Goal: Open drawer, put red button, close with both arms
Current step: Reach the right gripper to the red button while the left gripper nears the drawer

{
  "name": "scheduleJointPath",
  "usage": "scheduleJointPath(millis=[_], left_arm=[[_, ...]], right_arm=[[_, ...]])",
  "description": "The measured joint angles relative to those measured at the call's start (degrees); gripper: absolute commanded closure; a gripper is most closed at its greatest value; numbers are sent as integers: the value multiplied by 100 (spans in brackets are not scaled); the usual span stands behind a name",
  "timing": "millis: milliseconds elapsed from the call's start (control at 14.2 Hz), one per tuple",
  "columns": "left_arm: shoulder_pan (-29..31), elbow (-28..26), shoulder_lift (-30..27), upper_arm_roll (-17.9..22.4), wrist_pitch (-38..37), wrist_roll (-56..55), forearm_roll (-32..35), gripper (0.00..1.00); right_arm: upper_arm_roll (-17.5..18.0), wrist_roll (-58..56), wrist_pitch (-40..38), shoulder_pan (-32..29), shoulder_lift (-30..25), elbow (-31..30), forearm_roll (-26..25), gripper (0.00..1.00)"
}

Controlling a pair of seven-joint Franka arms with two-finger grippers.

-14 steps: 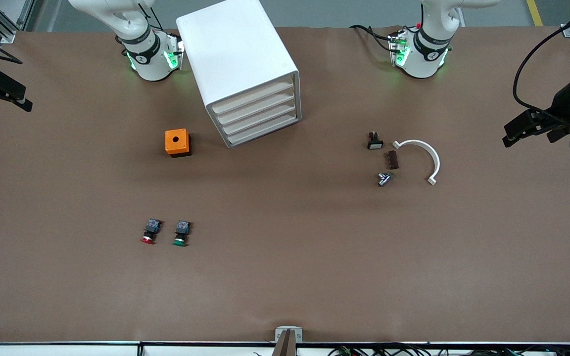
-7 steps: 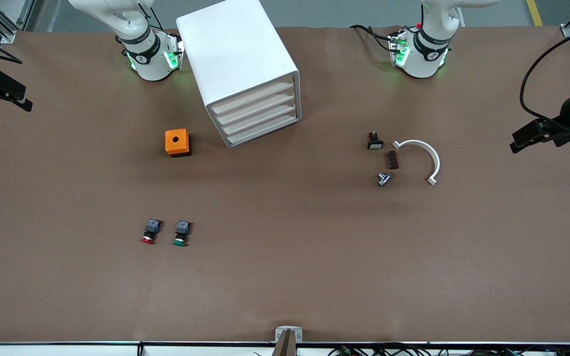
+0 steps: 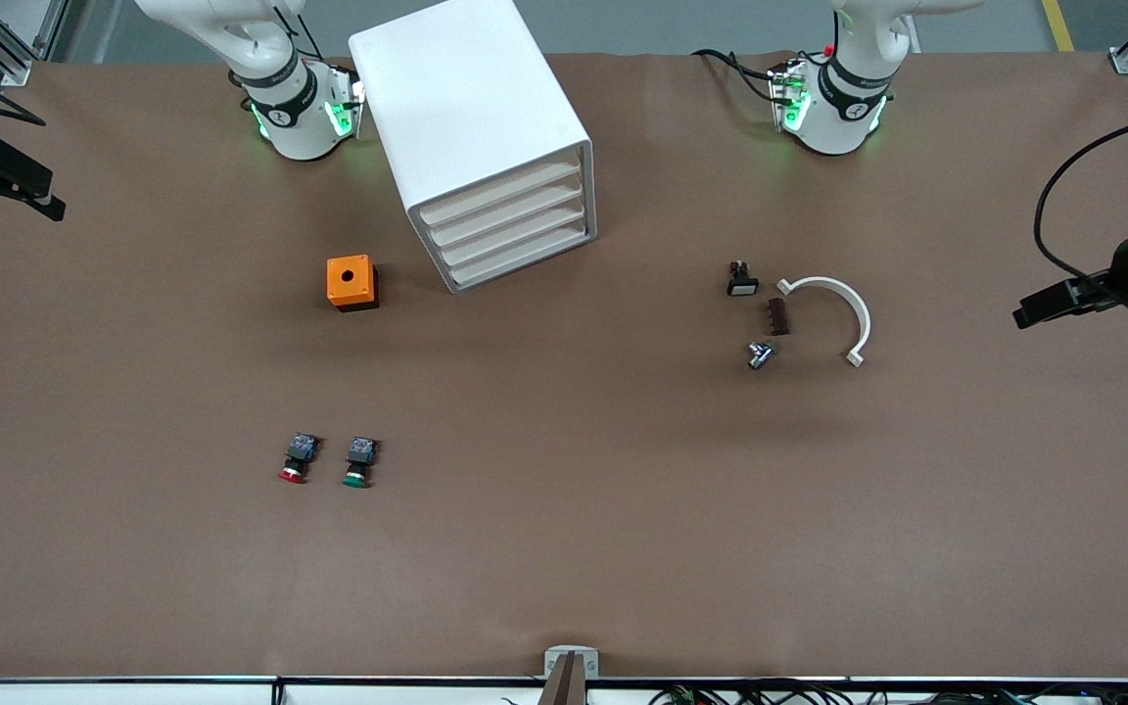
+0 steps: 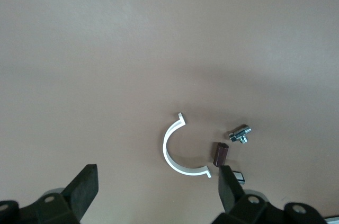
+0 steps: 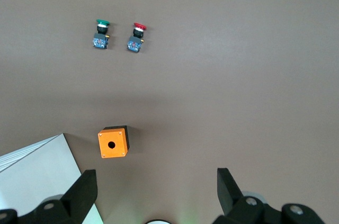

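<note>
Front view: the white cabinet has all four drawers shut; the drawer fronts sit flush. The red button lies on the table, nearer the camera, just beside the green button. Left wrist view: the left gripper hangs spread and empty over a white curved bracket. Right wrist view: the right gripper hangs spread and empty over the table by the orange box.

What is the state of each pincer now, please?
Left pincer: open, holding nothing, up over the table's left-arm end.
Right pincer: open, holding nothing, up over the table's right-arm end.
</note>
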Motion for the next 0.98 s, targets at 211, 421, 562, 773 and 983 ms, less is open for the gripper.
scheduleJointPath(millis=[211,421,562,773,983], left_arm=[[-127,-4,392,-60,-20,0,-6,0],[-390,15,648,-100,-254,-424,-175,0],[-651,85,744,-131,-441,-1164,-551,0],[-1116,430,1017,-157,-651,-2767,-1346,0],[-1528,653,1427,-164,-691,-4148,-2054,0]], right_arm=[[-3,0,28,-1,567,-58,15,0],[-24,-4,274,-14,1224,-14,20,0],[-49,-51,462,-81,1495,14,21,0],[-69,-116,1005,-194,1768,1,54,0],[-38,202,1496,-163,2075,-31,347,0]])
